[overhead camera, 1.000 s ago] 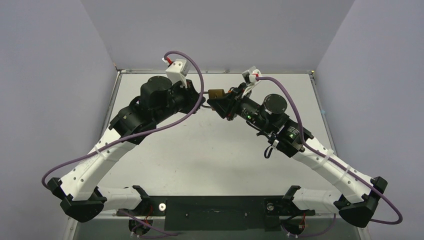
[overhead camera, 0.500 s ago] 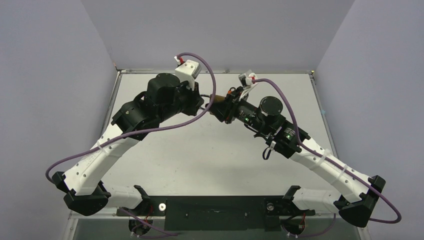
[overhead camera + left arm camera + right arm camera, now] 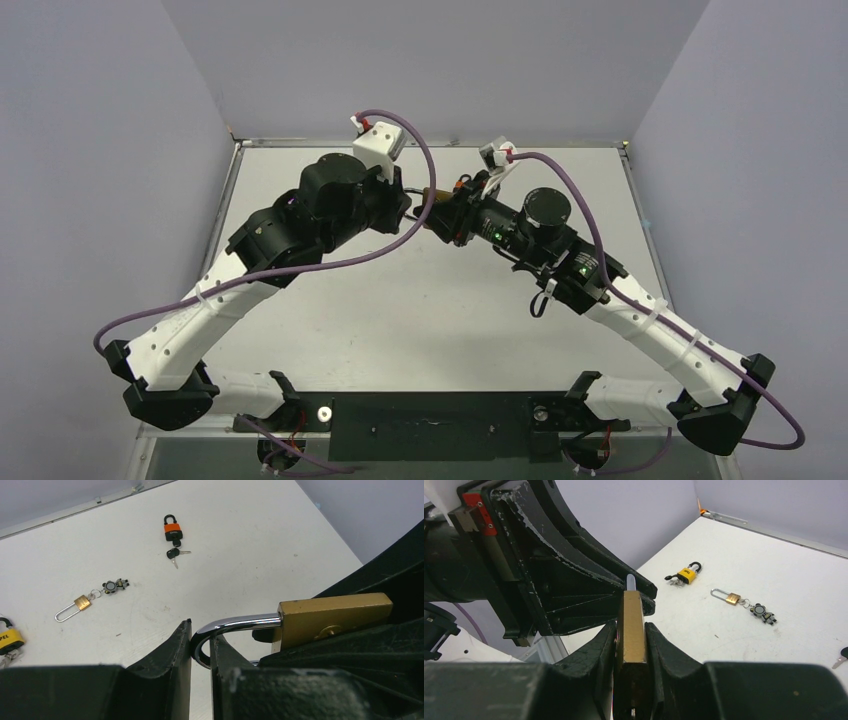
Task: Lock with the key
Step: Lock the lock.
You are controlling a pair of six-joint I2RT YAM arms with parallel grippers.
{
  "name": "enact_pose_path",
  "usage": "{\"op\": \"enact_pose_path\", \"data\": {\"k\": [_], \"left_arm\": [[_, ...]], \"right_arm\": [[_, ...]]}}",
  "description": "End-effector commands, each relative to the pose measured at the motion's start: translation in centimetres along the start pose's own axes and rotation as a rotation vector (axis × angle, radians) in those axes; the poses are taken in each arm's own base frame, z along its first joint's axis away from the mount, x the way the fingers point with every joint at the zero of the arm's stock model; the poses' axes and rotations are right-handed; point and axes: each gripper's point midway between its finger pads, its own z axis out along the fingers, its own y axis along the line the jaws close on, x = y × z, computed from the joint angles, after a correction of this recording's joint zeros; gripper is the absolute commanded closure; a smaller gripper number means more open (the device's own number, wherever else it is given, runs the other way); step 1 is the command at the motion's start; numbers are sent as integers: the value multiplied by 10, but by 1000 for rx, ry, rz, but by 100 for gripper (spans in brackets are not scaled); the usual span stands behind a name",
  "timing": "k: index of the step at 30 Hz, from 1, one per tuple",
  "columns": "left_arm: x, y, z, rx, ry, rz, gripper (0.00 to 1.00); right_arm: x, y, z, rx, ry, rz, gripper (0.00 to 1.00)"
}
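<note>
Above the far middle of the surface [image 3: 400,300], the right tool [image 3: 630,629] clamps the body of the brass padlock [image 3: 332,617], holding it in the air, while the left tool [image 3: 200,641] pinches its steel shackle [image 3: 235,624]. No key is visible at this padlock, so I judge the locking not yet done. Whether the shackle is seated cannot be told.

Left gripper [image 3: 201,635] near centre, jaws pinched on bend of chrome shackle [image 3: 235,625] of brass padlock [image 3: 332,617], its body sideways at right, black parts around it. Bench [image 3: 240,545]: orange padlock [image 3: 172,529] with keys [image 3: 174,554] far, small long-shackle lock [image 3: 75,606] left, yellow padlock [image 3: 9,639] at left edge.
</note>
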Motion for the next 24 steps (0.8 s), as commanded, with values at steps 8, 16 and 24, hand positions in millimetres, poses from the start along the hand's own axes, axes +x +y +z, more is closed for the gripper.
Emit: {"op": "enact_pose_path", "data": {"k": [8, 16, 24], "left_arm": [[-101, -222, -166, 1181, -359, -114, 100], [-97, -229, -170, 1226, -346, -125, 100], [-97, -228, -171, 1216, -354, -121, 100]], "right_arm": [[132, -31, 45, 32, 355, 57, 100], [140, -31, 53, 20, 371, 64, 100], [147, -32, 58, 16, 385, 82, 100]]}}
